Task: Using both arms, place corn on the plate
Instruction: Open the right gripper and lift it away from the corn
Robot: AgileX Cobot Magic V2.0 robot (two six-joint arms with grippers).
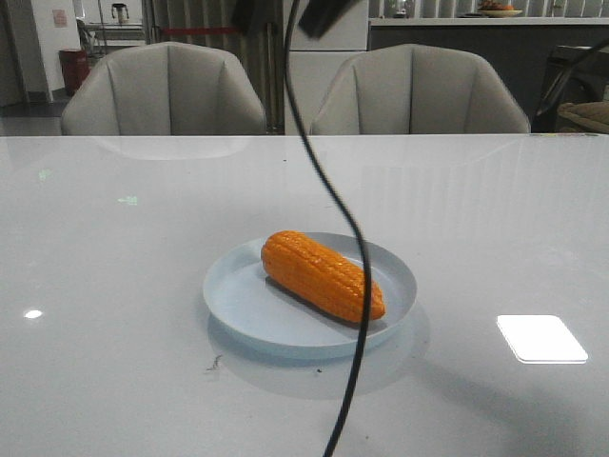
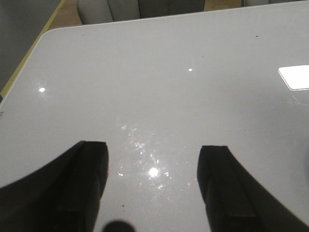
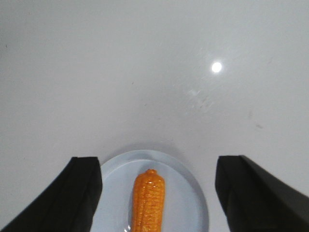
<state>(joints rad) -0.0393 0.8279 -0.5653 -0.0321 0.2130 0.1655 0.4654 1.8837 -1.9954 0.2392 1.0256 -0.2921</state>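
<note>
We note the corn [image 1: 322,274], glossy orange with rows of kernels, lying on its side inside the plate [image 1: 238,295], which sits on the white glossy desk [image 1: 114,248] near the middle of the front view. The cob runs diagonally across the pale blue plate, one end toward the far left rim, the other toward the near right rim. A black cable [image 1: 335,205] hangs down in front of the camera and crosses over the plate and cob in the picture.

In the right wrist view we see the right hand [image 3: 157,193] held above the plate [image 3: 193,203], its two dark fingers [image 3: 79,193] spread wide with the corn [image 3: 147,200] between them but not touched; it holds nothing. In the left wrist view the left hand [image 2: 152,188] is likewise spread wide over bare desk [image 2: 159,87], gripping nothing.

Beyond the desk stand two grey padded chairs [image 1: 166,90]. We find no readable brand, label or writing on corn, plate or desk; a small sign on the far wall is too blurred to read.
</note>
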